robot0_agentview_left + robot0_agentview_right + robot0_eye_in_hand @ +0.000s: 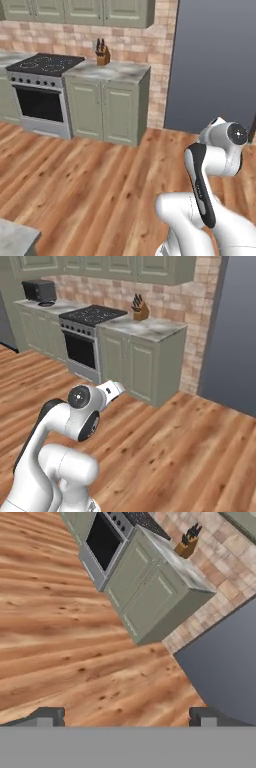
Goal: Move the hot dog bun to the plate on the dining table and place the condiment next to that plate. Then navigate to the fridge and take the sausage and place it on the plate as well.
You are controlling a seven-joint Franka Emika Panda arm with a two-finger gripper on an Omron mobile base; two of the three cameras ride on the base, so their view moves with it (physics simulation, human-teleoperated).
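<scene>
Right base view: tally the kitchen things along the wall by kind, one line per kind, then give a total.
Stove with oven: 1
Knife block: 1
Toaster oven: 1
Grey fridge: 1
Total: 4
</scene>
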